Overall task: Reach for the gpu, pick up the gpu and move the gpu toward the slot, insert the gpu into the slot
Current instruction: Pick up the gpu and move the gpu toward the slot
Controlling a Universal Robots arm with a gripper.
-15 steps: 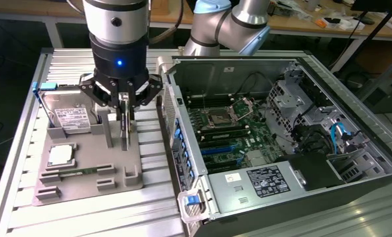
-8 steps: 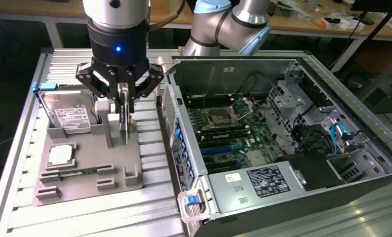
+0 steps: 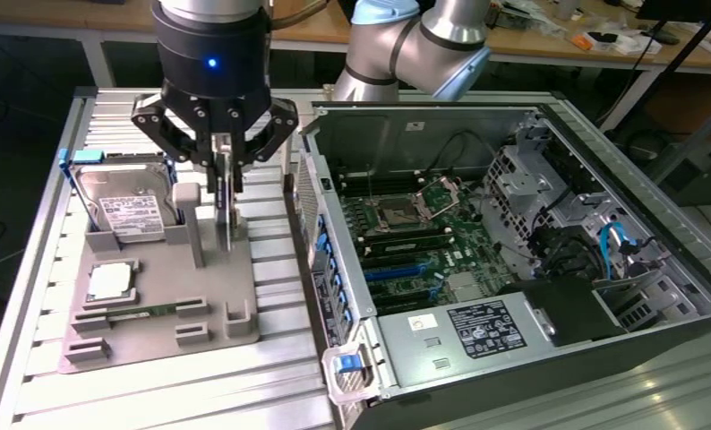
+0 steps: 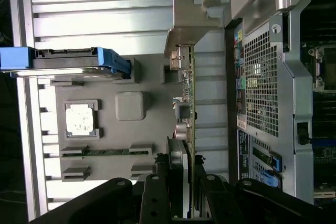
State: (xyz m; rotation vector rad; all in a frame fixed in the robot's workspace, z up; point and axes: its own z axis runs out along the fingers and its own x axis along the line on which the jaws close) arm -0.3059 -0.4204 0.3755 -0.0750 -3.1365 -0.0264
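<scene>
In the exterior view, a slatted aluminium table is carrying a grey fixture tray toward seven o'clock in the picture. At the tray's near end a memory stick is lying flat in its holder. Just beyond it a square silver processor chip is sitting in a raised pocket.

Farther back over the same tray, the gripper is pointing straight down. Its fingers are standing only narrowly apart and are clamping the gpu between them. The card is hanging upright and edge-on to the camera, with the chip at eight o'clock from it and the memory stick at seven. It is not possible to tell whether its lower edge is touching the tray. In the wrist view the card is running out from between the fingers as a thin green line, and its metal end bracket is lying at the far end.

At nine o'clock from the gripper a hard drive with a white label is leaning in its stand.

At three o'clock from the gripper the open computer case is lying on its side and showing the green motherboard. The blue slot is lying there with nothing in it, at four o'clock from the gpu and well apart from it. The processor socket is sitting just beyond it. Farthest back, the arm is bending at its blue-capped joint.
</scene>
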